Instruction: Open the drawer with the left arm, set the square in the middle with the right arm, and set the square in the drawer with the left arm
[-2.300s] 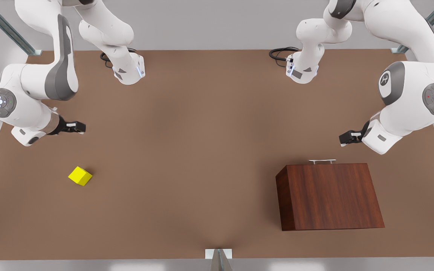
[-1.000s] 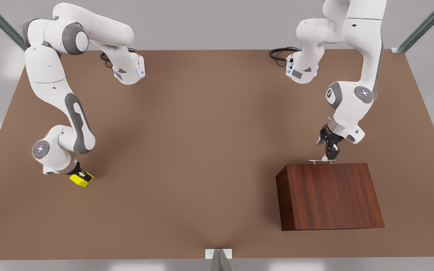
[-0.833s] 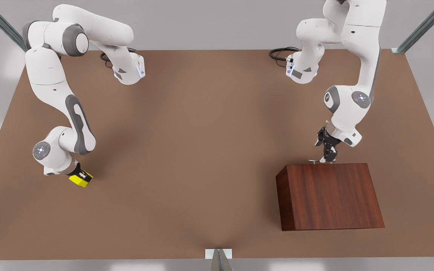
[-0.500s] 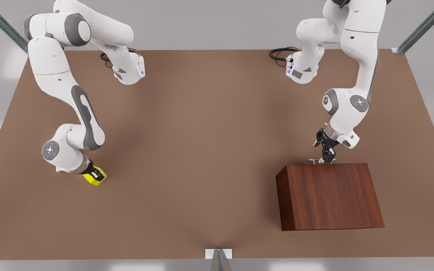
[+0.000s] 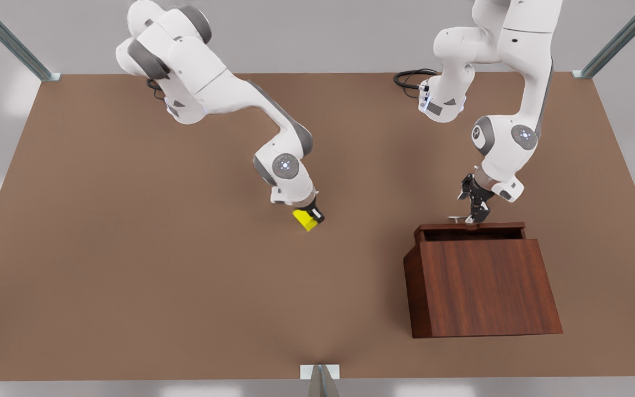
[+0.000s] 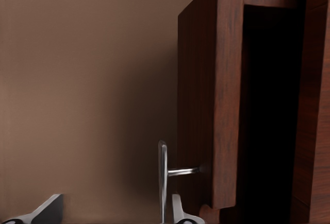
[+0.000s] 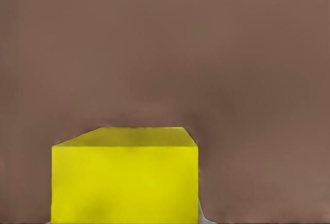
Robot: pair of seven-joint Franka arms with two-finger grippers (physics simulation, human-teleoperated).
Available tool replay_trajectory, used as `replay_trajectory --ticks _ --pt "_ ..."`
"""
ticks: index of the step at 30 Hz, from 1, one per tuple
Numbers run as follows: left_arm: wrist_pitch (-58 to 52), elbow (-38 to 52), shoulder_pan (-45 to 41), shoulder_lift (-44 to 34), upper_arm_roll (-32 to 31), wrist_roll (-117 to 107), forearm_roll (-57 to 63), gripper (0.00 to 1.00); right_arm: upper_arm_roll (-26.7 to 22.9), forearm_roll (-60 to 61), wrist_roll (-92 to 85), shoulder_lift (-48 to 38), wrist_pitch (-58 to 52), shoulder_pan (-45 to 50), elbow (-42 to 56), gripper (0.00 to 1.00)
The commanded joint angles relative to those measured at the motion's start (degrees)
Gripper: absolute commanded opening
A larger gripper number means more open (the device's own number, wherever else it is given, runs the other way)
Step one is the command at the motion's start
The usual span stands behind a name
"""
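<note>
Left gripper (image 5: 473, 216): at the drawer's handle (image 5: 457, 218), on the front view's right; in the left wrist view one fingertip (image 6: 178, 211) sits right beside the silver bar (image 6: 163, 180) and the other (image 6: 44, 209) stands well apart from it, so whether the bar is pinched I cannot tell.
Drawer (image 5: 469, 230): pulled partly out of the cabinet (image 5: 483, 286) toward the arm bases; a narrow dark opening shows behind its front panel (image 6: 210, 95); its inside is in shadow.
Right gripper (image 5: 312, 216): closed on the square (image 5: 306, 220), near the middle of the table (image 5: 130, 275); the arm reaches in from the front view's upper left.
Square: yellow cube between the right gripper's fingers, over the middle, well apart from the cabinet; in the right wrist view it (image 7: 124, 180) sits close before the camera with brown tabletop behind it; whether it touches the table I cannot tell.
Cabinet: reddish-brown box standing on the table at the front view's lower right, its drawer side facing the left arm.
</note>
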Motion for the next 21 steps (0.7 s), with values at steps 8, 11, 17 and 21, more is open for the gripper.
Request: replay_trajectory --ticks 8,11,17,21 --pt "-0.45 -4.96 0.18 -3.84 0.1 -0.04 -0.01 1.0 -3.99 -1.06 6.55 3.96 -0.12 9.2 3.63 0.73" --pt "-0.45 -7.42 0.18 -6.39 0.1 -0.04 -0.1 1.0 -4.87 -1.33 10.94 4.23 -0.12 8.67 3.71 1.0" --pt "-1.41 -10.5 0.18 -10.08 0.1 -0.21 -0.1 1.0 -6.18 -1.24 12.53 1.77 -0.3 8.49 3.63 1.0" --pt "-13.01 -6.99 0.18 -17.81 0.28 -1.97 -0.01 1.0 -6.54 -7.57 4.28 -18.97 -3.38 -4.07 -6.91 1.0"
